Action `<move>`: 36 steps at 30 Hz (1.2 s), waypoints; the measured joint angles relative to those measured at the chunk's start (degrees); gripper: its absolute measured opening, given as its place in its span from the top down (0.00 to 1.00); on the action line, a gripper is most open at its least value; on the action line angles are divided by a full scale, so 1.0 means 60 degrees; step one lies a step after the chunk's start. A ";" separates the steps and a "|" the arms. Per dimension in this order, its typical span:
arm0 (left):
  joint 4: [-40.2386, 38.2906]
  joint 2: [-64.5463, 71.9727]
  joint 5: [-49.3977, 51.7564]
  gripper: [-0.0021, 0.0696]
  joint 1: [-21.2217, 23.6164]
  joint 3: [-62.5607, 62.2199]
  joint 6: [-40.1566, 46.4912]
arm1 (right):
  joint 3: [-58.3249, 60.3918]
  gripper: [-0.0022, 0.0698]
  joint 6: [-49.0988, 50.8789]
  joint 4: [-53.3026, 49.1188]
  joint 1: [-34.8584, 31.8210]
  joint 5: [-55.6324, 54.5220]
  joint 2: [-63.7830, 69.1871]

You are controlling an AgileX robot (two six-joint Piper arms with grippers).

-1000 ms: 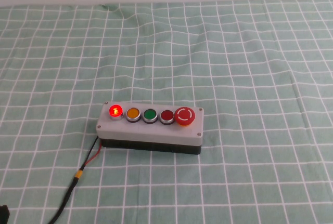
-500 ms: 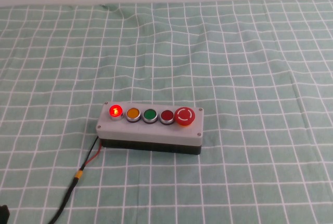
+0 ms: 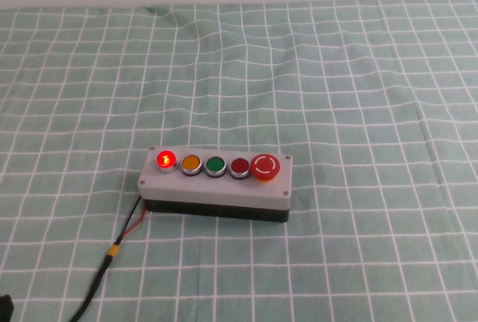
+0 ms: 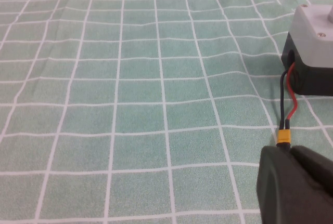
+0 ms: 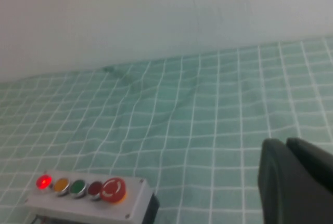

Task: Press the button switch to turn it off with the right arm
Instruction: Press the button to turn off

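Observation:
The button switch (image 3: 165, 160) glows bright red at the left end of the grey five-button box (image 3: 215, 186), which lies in the middle of the green checked cloth. It also shows lit in the right wrist view (image 5: 44, 182). My right gripper (image 5: 285, 143) is shut and empty, held above the cloth far from the box, out of the high view. My left gripper (image 4: 289, 151) is shut and empty, low over the cloth just short of the box's cable, a short way from the box corner (image 4: 315, 31).
On the box, from the lit one: a yellow button (image 3: 191, 163), a green button (image 3: 215, 164), a flat dark-red button (image 3: 239, 166) and a large red mushroom button (image 3: 265, 166). A red-and-black cable (image 3: 123, 234) with a yellow connector (image 4: 283, 136) runs from the box's left end toward the near edge.

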 joint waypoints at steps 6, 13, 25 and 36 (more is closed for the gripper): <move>0.0000 0.0000 0.0000 0.98 0.0000 0.0000 0.0000 | 0.0000 0.99 -0.1369 0.1278 0.0000 0.0256 0.1177; 0.0000 0.0000 0.0000 0.98 0.0000 0.0000 0.0000 | -0.0867 0.99 -0.4173 0.2425 0.0000 0.1404 0.3410; 0.0000 0.0000 0.0000 0.98 0.0000 0.0000 0.0000 | -0.4322 0.99 -0.4584 0.2455 0.0745 0.2649 0.8126; 0.0000 0.0000 0.0000 0.98 0.0000 0.0000 0.0000 | -0.8697 0.99 -0.2763 -0.0501 0.3934 0.3671 1.2016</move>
